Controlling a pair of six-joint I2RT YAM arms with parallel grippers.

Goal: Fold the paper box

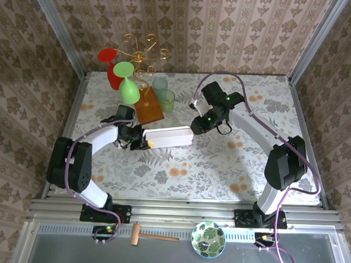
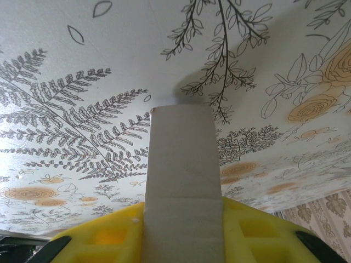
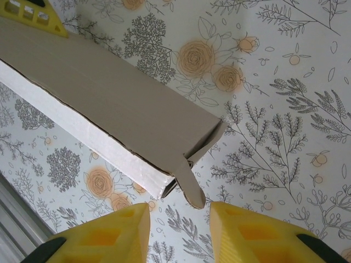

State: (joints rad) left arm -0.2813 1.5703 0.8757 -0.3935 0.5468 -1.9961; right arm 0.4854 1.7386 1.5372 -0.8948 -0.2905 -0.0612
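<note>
Looking down from above, we see the paper box [image 1: 169,136] as a long, narrow, pale cream form across the middle of the flower-printed desk [image 1: 220,168]. It stretches between the 2 arms, its right end a little farther from the arm bases than its left. At its left end the left pincer [image 1: 141,141] grips it: in the left wrist view the cardboard runs straight out between the 2 yellow fingers [image 2: 104,241], which close against both of its sides. At the box's right end sits the right pincer [image 1: 196,126]. The right wrist view shows its 2 yellow fingers [image 3: 109,233] spread apart with bare desk between them, holding nothing. A small rounded flap [image 3: 190,189] sticks out from the near corner of the box and points toward that gap, its tip just at the level of the fingertips. Whether the box rests on the desk or hangs just above it, we cannot tell. At the far left of the desk stands a gold wire rack [image 1: 145,48] with a red glass [image 1: 108,54] and a green glass [image 1: 128,92] hanging from it, and 2 pale green cups [image 1: 166,99] just beside it. On the near rail lie a wooden mallet [image 1: 150,236] and a green patterned bowl [image 1: 208,239].
</note>
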